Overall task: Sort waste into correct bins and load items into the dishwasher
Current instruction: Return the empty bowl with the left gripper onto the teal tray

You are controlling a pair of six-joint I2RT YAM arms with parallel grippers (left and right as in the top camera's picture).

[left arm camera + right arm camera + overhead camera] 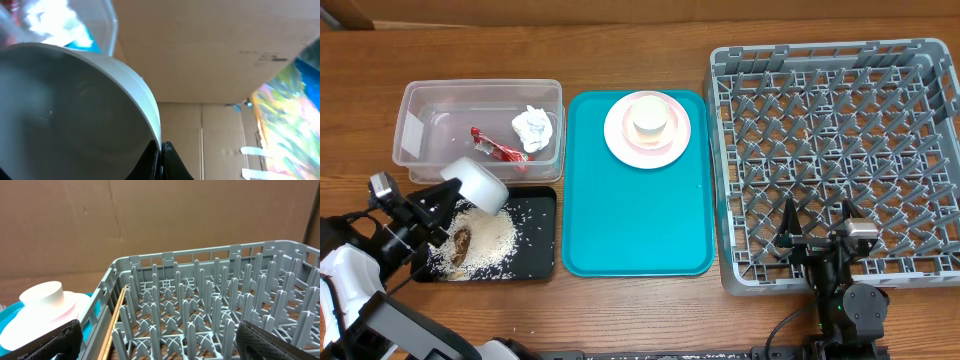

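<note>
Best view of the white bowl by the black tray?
Overhead: the whole bowl shows, tilted over the black tray edge, with rice in the tray. Left wrist sees only its inside and rim, very close. Right wrist misses it.

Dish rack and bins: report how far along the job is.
Done: napkin and red wrapper in the clear tub, rice in the black tray. In hand: left pincer holds a bowl tipped over that tray. Left: plate and cup on the teal tray; dish rack empty, right pincer open over it.
</note>
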